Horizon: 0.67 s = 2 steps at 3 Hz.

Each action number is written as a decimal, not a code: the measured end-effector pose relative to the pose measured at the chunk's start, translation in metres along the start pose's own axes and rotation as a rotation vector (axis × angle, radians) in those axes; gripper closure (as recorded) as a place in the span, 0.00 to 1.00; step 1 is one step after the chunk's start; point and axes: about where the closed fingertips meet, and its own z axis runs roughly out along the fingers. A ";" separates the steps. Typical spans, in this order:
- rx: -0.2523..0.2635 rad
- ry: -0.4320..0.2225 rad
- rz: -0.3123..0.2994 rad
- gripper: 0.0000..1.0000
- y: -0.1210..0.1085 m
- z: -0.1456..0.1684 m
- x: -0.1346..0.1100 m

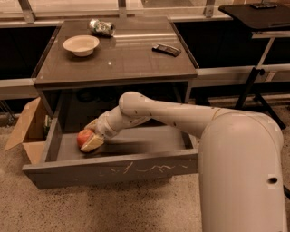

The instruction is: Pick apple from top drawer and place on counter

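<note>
The open top drawer (113,170) sticks out below the counter (122,59); its front panel is marked with pale scratches. The red-orange apple (82,137) sits at the drawer's left end. My gripper (89,135) reaches down into the drawer from the right. One cream finger lies over the front of the apple and the other behind it, and they are closing on it. The apple is low in the drawer, and I cannot tell whether it touches the floor.
On the counter are a cream bowl (80,44), a crushed can (102,27) and a small black device (166,49). A brown cardboard box (27,129) stands left of the drawer. A black desk (258,11) stands at the right.
</note>
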 end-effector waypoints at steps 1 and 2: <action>0.028 0.006 -0.007 0.63 -0.001 -0.010 0.000; 0.101 -0.032 -0.046 0.87 0.002 -0.044 -0.017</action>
